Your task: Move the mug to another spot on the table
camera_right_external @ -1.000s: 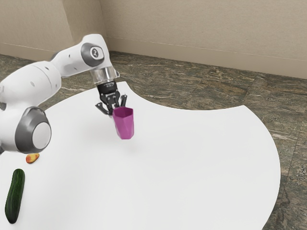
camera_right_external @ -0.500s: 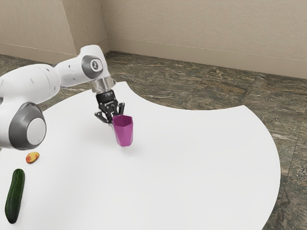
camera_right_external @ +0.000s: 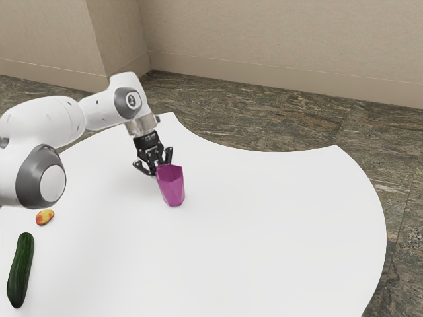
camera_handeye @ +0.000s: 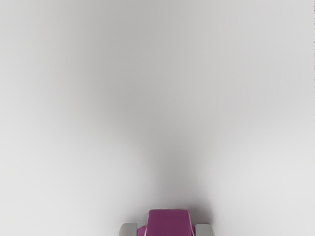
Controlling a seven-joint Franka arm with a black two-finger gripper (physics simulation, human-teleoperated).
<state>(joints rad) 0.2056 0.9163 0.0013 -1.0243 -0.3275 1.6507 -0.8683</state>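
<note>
1. Found the black gripper [camera_right_external: 157,166] at the end of the white arm [camera_right_external: 66,125], pointing down over the white table [camera_right_external: 284,218], in the exterior view's left half.
2. Saw it closed narrowly on the rim of the magenta faceted mug [camera_right_external: 172,186], gripping the side of the rim nearest the arm.
3. Confirmed the hold in the wrist view: grey finger pads [camera_handeye: 128,229] pressed from two sides against a magenta section of the mug, with bare table surface stretching beyond.
4. Noted the mug mouth-up and leaning slightly, not far from the table's far curved edge.
5. Could not tell whether its base touched the tabletop or hung just above it; saw only a faint shadow close beneath.
6. Spotted a dark green cucumber [camera_right_external: 20,269] lying near the exterior view's lower left corner, with a small yellow-and-red fruit [camera_right_external: 44,216] just beyond it, both well apart from the mug.
7. Made out a brown marbled floor [camera_right_external: 297,112] around the table and a beige wall [camera_right_external: 264,33] behind.
</note>
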